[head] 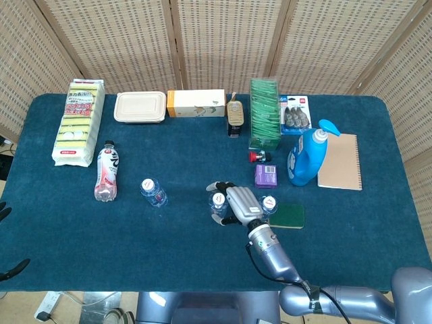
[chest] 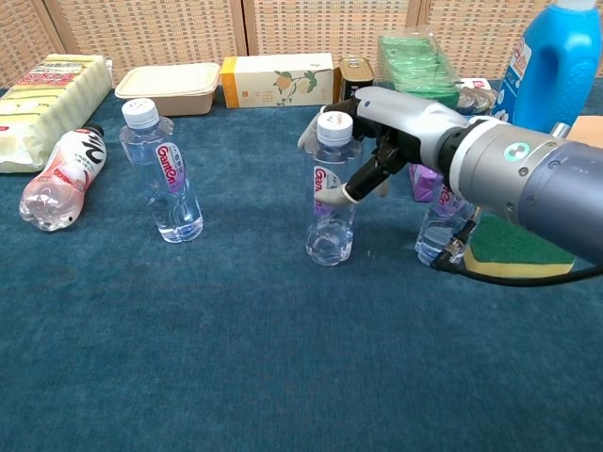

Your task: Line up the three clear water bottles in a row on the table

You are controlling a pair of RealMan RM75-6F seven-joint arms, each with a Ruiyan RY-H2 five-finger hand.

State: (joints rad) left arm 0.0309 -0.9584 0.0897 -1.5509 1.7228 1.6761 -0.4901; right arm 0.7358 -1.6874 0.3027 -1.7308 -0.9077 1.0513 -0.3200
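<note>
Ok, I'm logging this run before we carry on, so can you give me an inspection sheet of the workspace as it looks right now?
Surface: blue cloth-covered table.
Job's things: left bottle upright, alone; middle bottle upright in the right hand's fingers; right bottle upright, partly hidden behind the arm.
Clutter: pink-label bottle lying down, sponge pack, lidded container, carton, blue detergent bottle, notebook, green scouring pad.
Hands: right hand grips the middle bottle; left hand not in view.
Cables: black cable at the right wrist.
Surroundings: woven screen panels.
</note>
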